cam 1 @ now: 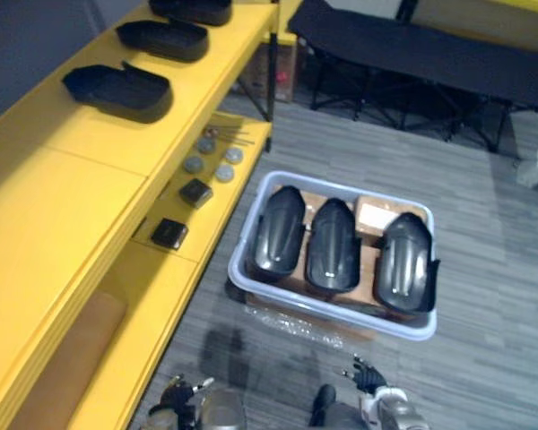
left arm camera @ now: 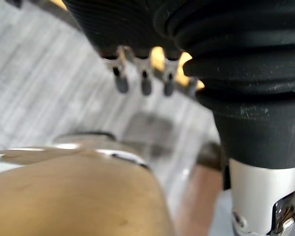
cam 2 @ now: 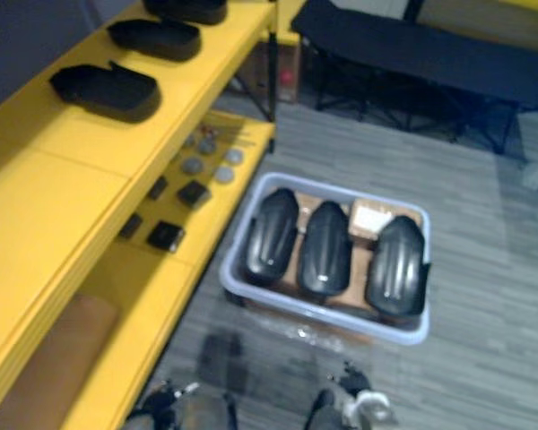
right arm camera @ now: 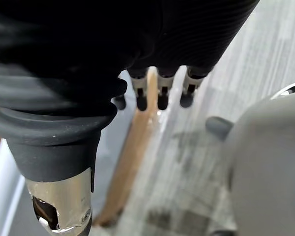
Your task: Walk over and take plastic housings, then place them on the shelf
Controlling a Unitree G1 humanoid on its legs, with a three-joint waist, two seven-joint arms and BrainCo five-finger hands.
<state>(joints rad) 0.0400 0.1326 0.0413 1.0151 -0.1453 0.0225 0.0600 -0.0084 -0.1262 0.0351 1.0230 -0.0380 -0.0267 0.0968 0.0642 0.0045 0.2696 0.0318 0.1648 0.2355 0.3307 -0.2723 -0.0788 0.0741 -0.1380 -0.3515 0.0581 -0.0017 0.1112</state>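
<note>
Three plastic housings lay side by side in the bin (cam 1: 339,314) on the floor (cam 1: 484,224), just beside the shelf (cam 1: 81,188): left housing (cam 1: 278,235), middle housing (cam 1: 333,244), right housing (cam 1: 404,262). Each long axis ran near-to-far from me, leaning a little, and the rounded narrower ends looked to point away, toward the bin's far edge. The bin was straight ahead and a bit to my right. My right hand (cam 1: 369,374) hung low near the bin's near edge, below the middle housing, so I judged it the nearer hand. My left hand (cam 1: 181,392) was down by the shelf's front edge, well apart from the bin. The fingers of both hung loose and straight with nothing in them, left (left arm camera: 145,84) and right (right arm camera: 162,96). Three shelved housings (cam 1: 118,90) already sat on the top level, and small parts (cam 1: 213,159) on the lower one. Next call: step in and reach forward and down.
</note>
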